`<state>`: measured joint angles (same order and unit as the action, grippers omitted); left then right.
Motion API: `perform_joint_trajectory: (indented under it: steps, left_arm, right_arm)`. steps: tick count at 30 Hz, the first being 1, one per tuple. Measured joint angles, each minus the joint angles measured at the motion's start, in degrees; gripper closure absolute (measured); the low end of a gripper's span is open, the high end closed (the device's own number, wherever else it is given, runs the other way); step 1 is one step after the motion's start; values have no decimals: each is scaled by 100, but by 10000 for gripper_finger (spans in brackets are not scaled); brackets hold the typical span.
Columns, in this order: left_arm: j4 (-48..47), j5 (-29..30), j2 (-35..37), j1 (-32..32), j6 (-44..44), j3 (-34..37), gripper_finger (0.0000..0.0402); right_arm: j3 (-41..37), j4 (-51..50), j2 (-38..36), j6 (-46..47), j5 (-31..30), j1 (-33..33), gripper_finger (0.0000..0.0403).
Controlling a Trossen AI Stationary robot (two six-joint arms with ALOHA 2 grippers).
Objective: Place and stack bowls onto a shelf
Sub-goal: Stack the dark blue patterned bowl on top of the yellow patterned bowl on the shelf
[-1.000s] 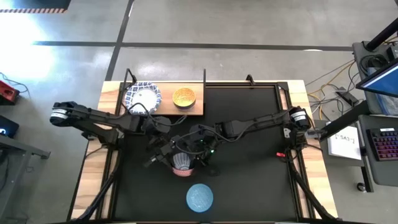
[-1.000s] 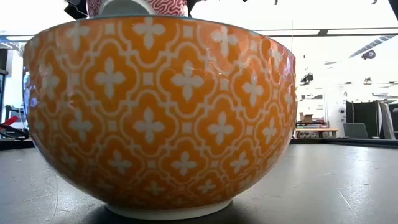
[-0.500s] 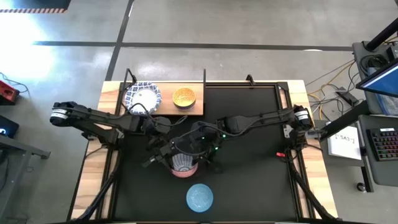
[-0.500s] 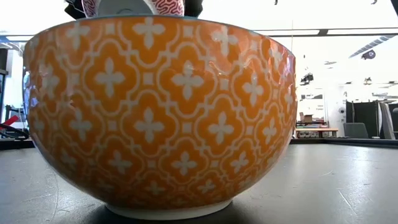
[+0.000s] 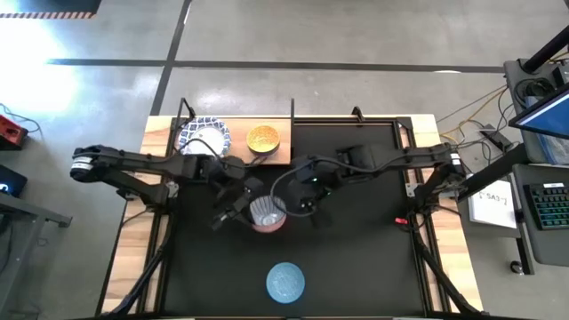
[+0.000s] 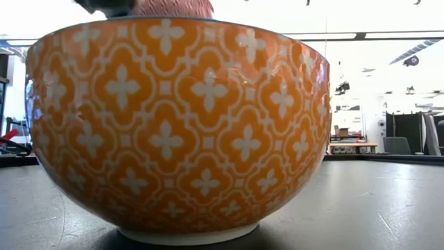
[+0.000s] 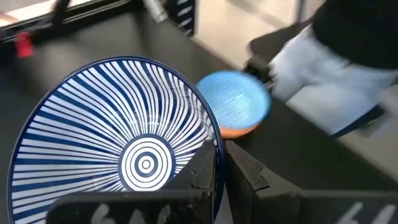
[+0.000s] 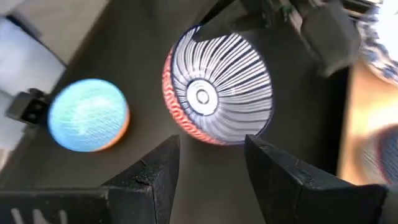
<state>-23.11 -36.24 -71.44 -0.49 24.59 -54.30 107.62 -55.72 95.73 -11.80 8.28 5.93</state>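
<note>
My left gripper [image 5: 247, 206] is shut on a small bowl [image 5: 268, 214], red-patterned outside with blue radial lines inside [image 7: 124, 149], above the middle of the black mat. My right gripper [image 5: 307, 203] is open just to the bowl's right, and its fingers [image 8: 163, 168] stand apart, short of the bowl [image 8: 217, 87]. A light-blue bowl with an orange outside [image 5: 285, 282] stands on its foot near the front edge and fills the low view [image 6: 180, 125]. The wooden shelf [image 5: 283, 156] at the far left carries a white blue-rimmed bowl [image 5: 204, 139] and a yellow bowl [image 5: 263, 140]. My left gripper holds the bowl by its rim [image 7: 211, 134], one finger inside the bowl and one outside [image 7: 249, 177], coming from the table's left. The bowl is held above the mat and tilted, its inside turned partly toward my right gripper.
Thin black posts [image 5: 184, 111] stand at the shelf's far corners. The shelf board has bare room to the right of the yellow bowl. The black mat [image 5: 373, 258] lies open at the right and near left. A desk with a keyboard [image 5: 547, 209] stands beyond the table's right edge.
My left gripper has carried the red bowl a little toward the table's far edge, toward the shelf. My right gripper has drawn back from beside the bowl toward the table's right and far side.
</note>
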Motion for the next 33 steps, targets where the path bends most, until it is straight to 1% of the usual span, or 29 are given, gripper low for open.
perform_joint_trajectory:
  steps: [4,7,12,15,20,24,28,33]
  left_arm:
    - [-823,634,0,235,557,-499,400]
    - [-1102,1136,2,489,804,-689,400]
    - [-1133,1872,-4,1088,1053,-696,400]
    - [-1026,2209,-4,1542,1191,-696,400]
    - [-752,2400,-116,2392,1193,-696,400]
    - [-606,2433,-394,2866,1049,-696,400]
    - [-657,2455,-802,2953,1018,-685,399]
    - [-394,2479,-1019,2949,1111,-685,398]
  right_arm:
    - [-148,-276,-215,233,-459,-35,235]
    - [-327,-423,-331,486,-740,-49,237]
    - [-703,-470,-437,828,-838,-52,238]
    - [-854,-561,-411,1003,-835,-52,240]
    - [-1171,-540,-387,1141,-835,-50,245]
    - [-1423,-532,-388,1231,-835,-46,248]
    - [-1617,-541,-377,1308,-835,-46,248]
    - [-1686,-531,-372,1346,-835,-46,250]
